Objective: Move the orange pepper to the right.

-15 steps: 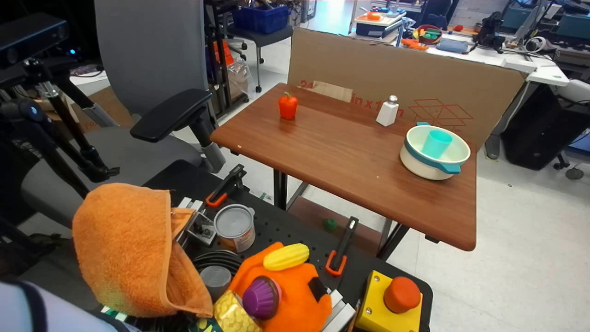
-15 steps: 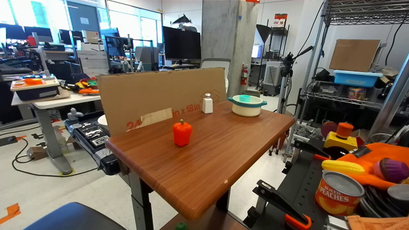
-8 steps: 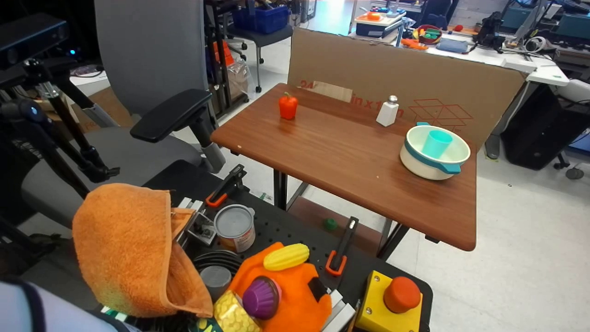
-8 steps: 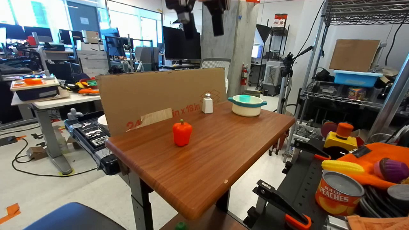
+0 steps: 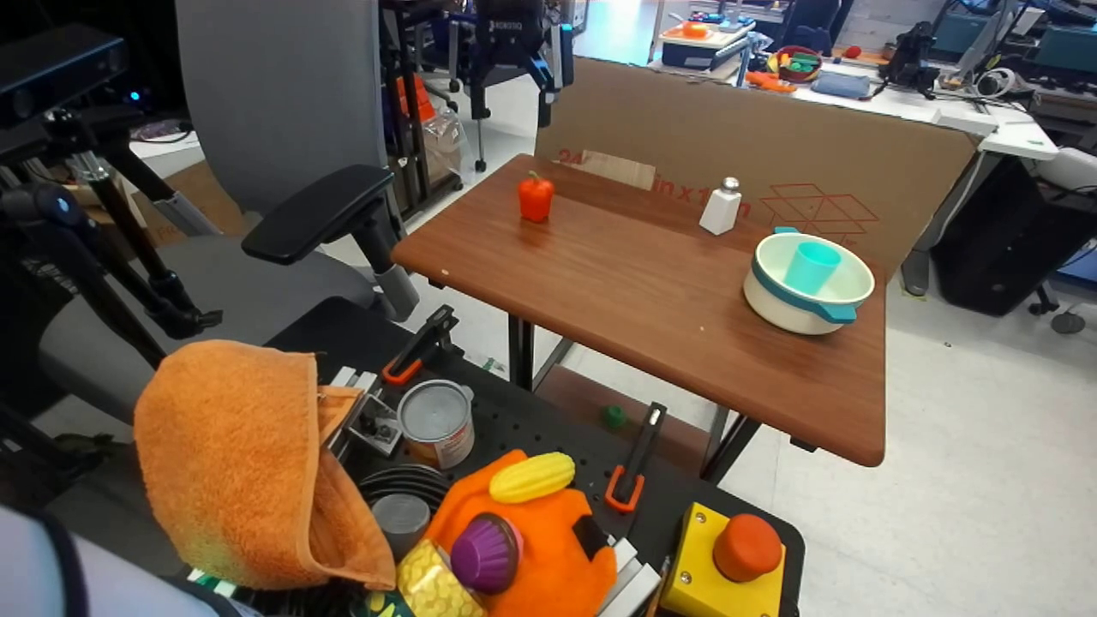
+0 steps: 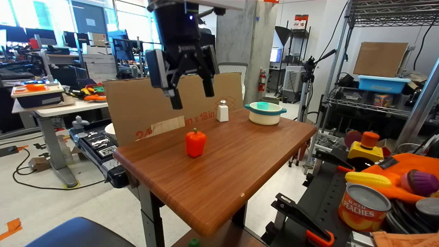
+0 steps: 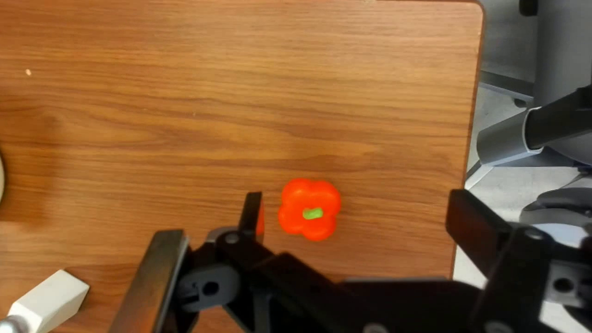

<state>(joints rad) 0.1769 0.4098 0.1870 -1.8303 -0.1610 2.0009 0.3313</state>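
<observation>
The orange pepper (image 6: 195,144) is small and red-orange with a green stem. It stands upright on the brown wooden table (image 6: 233,168) near one end; it also shows in an exterior view (image 5: 536,199). My gripper (image 6: 192,97) is open and empty, fingers pointing down, well above the table; it also shows in an exterior view (image 5: 512,111). In the wrist view the pepper (image 7: 310,209) lies between the two open fingers (image 7: 356,203), closer to the left one, from above. Nothing touches it.
A white bottle with a metal cap (image 5: 721,207) stands by the cardboard panel (image 5: 728,120) at the table's back. A cream bowl with teal rim (image 5: 793,308) holds a teal cup (image 5: 812,267) at the far end. A chair armrest (image 5: 317,214) is close to the pepper's end.
My gripper has come down into view from the top of the exterior views and moved over the pepper's end of the table. The pepper, bottle and bowl have not moved.
</observation>
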